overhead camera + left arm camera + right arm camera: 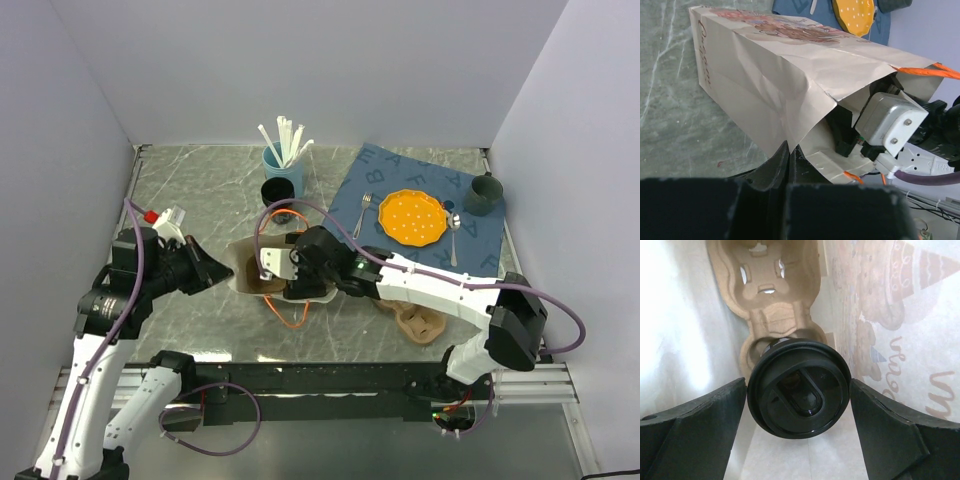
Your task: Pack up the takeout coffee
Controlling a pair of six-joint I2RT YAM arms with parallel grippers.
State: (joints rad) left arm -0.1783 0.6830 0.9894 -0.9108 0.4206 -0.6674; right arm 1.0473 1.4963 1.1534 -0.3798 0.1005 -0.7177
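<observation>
the paper bag [245,262] stands upright on the grey surface [200,190], mouth facing up. the left fingers [789,160] are pressed together on the left edge of the bag's mouth, pinching the paper.

the right fingers [798,385] reach deep inside the bag. they stand wide apart with the takeout coffee [800,407] between them, each finger right at the rim of the black lid; whether they press on it or only flank it, i cannot tell. the cup sits in the near pocket of a brown cardboard cup carrier [765,285] that lies inside the bag, so the coffee is within the bag's walls.

behind the bag stand a light-blue cup of straws [283,170] and, just in front of it, an open black cup [277,190]. to the right, a blue mat [380,165] carries an orange plate [412,217], and a grey-green mug [484,195] stands at the mat's far right corner. a second carrier [420,322] lies beside the right arm.
</observation>
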